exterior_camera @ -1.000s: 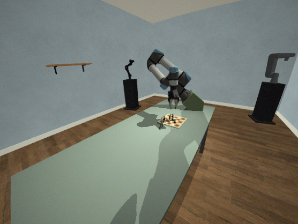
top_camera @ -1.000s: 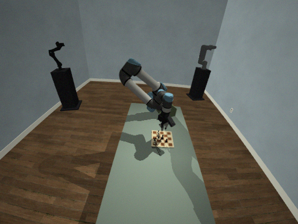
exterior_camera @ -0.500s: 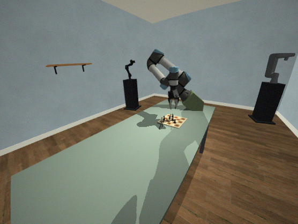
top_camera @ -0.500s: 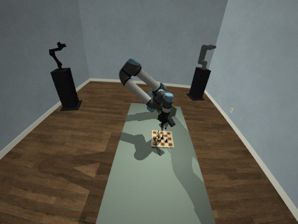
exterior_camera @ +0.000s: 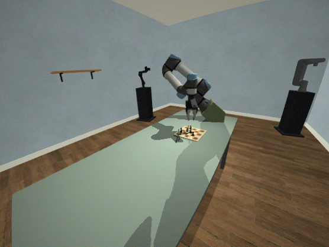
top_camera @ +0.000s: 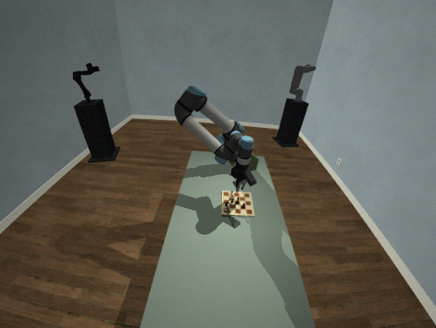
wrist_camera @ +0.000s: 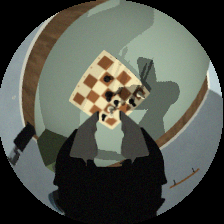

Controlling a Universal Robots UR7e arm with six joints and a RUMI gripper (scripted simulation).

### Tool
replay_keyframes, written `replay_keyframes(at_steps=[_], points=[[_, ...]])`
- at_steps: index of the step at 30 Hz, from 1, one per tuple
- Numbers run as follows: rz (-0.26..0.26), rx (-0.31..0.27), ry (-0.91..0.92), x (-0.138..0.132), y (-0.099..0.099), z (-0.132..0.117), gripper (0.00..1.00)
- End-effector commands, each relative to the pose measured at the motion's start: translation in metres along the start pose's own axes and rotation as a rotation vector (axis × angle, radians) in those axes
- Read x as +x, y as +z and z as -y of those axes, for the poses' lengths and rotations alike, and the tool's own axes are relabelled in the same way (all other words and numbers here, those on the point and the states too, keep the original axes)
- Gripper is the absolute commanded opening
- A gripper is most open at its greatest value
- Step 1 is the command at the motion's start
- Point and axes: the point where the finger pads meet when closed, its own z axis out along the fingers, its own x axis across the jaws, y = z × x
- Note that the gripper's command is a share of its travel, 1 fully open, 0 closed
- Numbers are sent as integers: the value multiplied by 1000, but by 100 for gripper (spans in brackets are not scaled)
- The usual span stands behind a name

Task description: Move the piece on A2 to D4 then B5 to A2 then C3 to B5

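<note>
The small chessboard (top_camera: pixel 237 205) lies on the long green table and also shows in the exterior view (exterior_camera: pixel 190 133) and the wrist view (wrist_camera: pixel 107 90). Several small black and white pieces stand on it, clustered toward one side; they are too small to tell their squares. My gripper (top_camera: pixel 237 184) hangs well above the board's far edge, fingers pointing down (exterior_camera: pixel 190 118). In the wrist view the two fingers stand narrowed with a gap between them and nothing in it. A small dark shape (exterior_camera: pixel 177 139) sits on the table by the board's corner; I cannot tell what it is.
An olive-green box (exterior_camera: pixel 213 111) stands at the table's far end behind the arm. Two black pedestals with camera arms stand on the floor, one at the left (top_camera: pixel 96 131) and one at the right (top_camera: pixel 291 122). A shelf (exterior_camera: pixel 76 71) hangs on the wall.
</note>
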Motion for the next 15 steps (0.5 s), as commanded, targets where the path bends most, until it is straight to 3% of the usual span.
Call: replay_keyframes(at_steps=[1, 15], points=[[1, -5, -3, -2, 4, -1, 25], [2, -5, -3, -2, 20, -1, 25]])
